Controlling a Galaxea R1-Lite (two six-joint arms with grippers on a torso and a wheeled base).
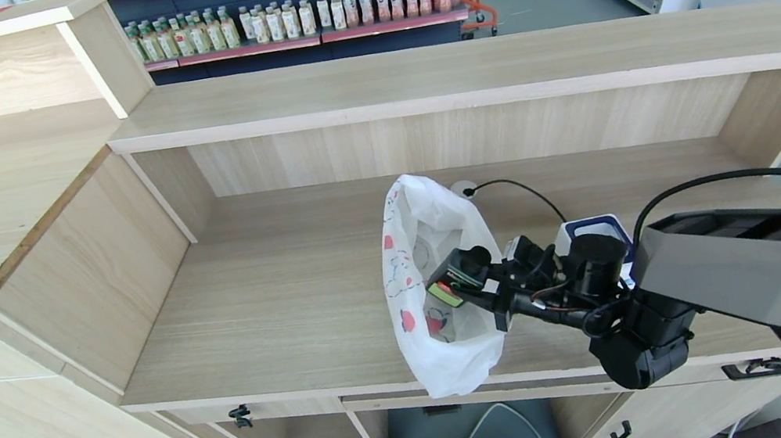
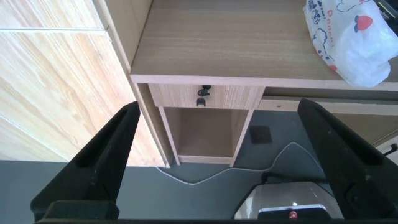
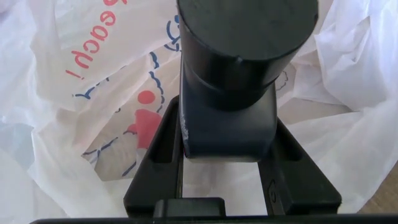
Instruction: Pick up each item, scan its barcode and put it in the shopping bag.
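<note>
A white shopping bag with red and blue print stands open near the counter's front edge. My right gripper hangs over its mouth, shut on a black cylindrical item with a green and red label. In the right wrist view the black item sits between the fingers, with the bag spread beneath it. My left gripper is open with nothing in it, raised in front of the counter, left of the bag.
The bag rests on a light wooden counter with a raised back shelf and a side wall on the left. A white and blue device with a black cable stands right of the bag, partly behind my right arm. A drawer lock sits under the counter.
</note>
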